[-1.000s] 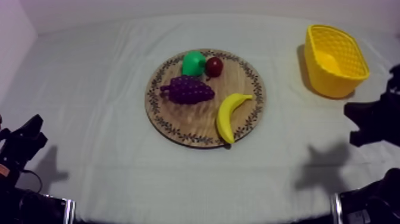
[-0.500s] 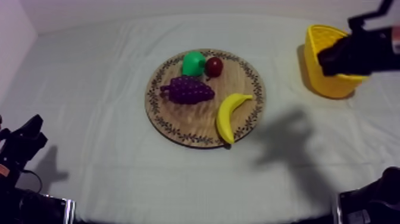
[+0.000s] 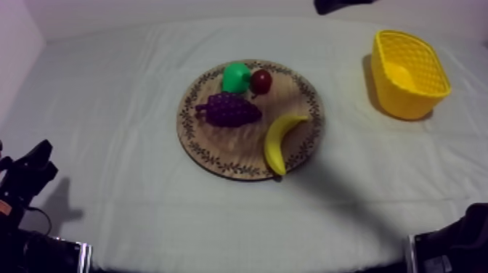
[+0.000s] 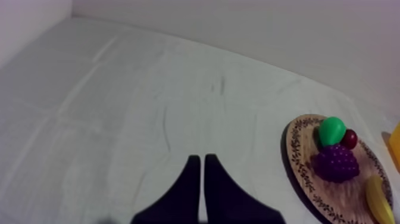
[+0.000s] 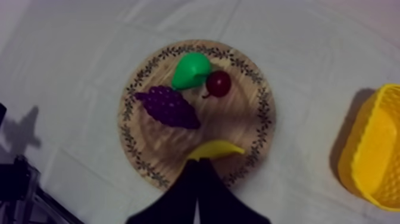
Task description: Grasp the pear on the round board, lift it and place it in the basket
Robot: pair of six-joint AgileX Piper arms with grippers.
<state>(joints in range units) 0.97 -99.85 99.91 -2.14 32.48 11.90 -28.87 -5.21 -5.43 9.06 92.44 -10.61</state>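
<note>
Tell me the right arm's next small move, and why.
Probably open the right gripper and ease it toward the pear. Its fingers lie together as a wedge above the banana, while the pear sits untouched on the wooden board beside the small red fruit.

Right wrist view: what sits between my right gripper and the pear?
In the right wrist view, the banana lies just ahead of the right gripper; beyond it bare wooden board, the grapes alongside, then the pear.
</note>
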